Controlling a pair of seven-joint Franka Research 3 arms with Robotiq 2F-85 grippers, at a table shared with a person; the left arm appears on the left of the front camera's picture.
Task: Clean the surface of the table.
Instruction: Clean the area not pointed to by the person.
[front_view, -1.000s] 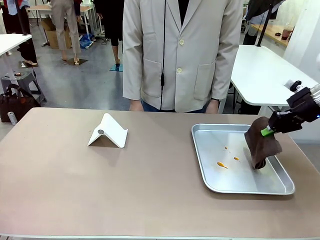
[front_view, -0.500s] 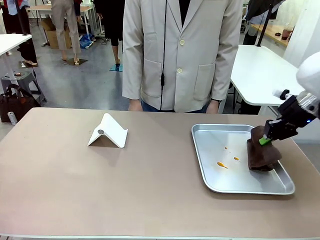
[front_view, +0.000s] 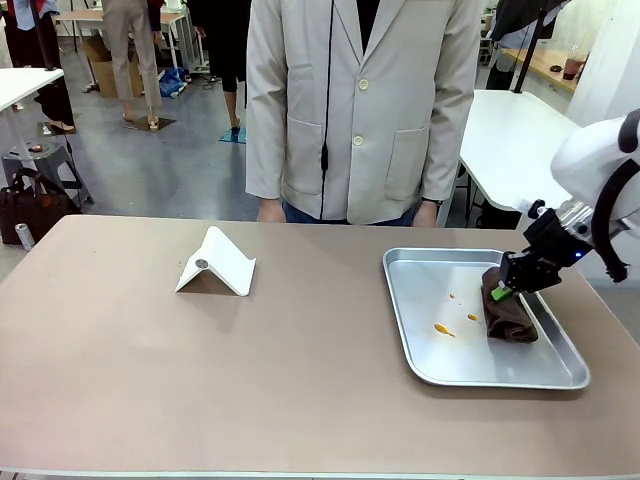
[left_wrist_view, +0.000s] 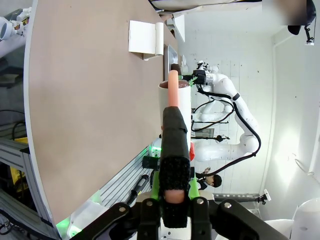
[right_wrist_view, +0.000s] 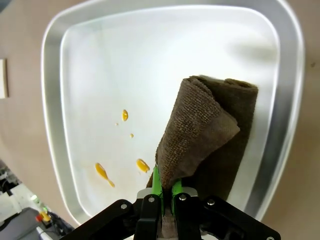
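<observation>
**Right gripper.** Your right gripper is closed on the brown cloth. The green pads pinch one folded edge. The rest of the fabric spills forward from the fingertips and rests bunched on the floor of the tray. Gripping by an edge leaves the bulk of the cloth free as a wiping face, and I judge that to be the reason for the hold.

**Left gripper.** Your left gripper has its fingers closed on a thick black-handled object. It is held off the table's edge on the robot's side, apart from the work. Its position suggests it is parked out of the way.

**Soiling.** A few orange spots lie just beside the cloth, on the side away from the tray's nearer wall. The cloth does not touch them.

**Tray.** The silver tray sits directly under the right gripper. Its raised rim surrounds both the cloth and the spots, so they are contained within it.

**Task surface.** The table extends out from under the tray, with most of its taupe top lying well to the gripper's left. All the soiling visible to you is inside the tray. I judge that the wiping of the table top itself has yet to be done.

**Farther items.** A white folded stand rests on the table well apart from the gripper. You would need to wipe around it. Beyond the far edge a person in a pale jacket stands facing you, with their hands at the table's edge, apart from the tray.
</observation>
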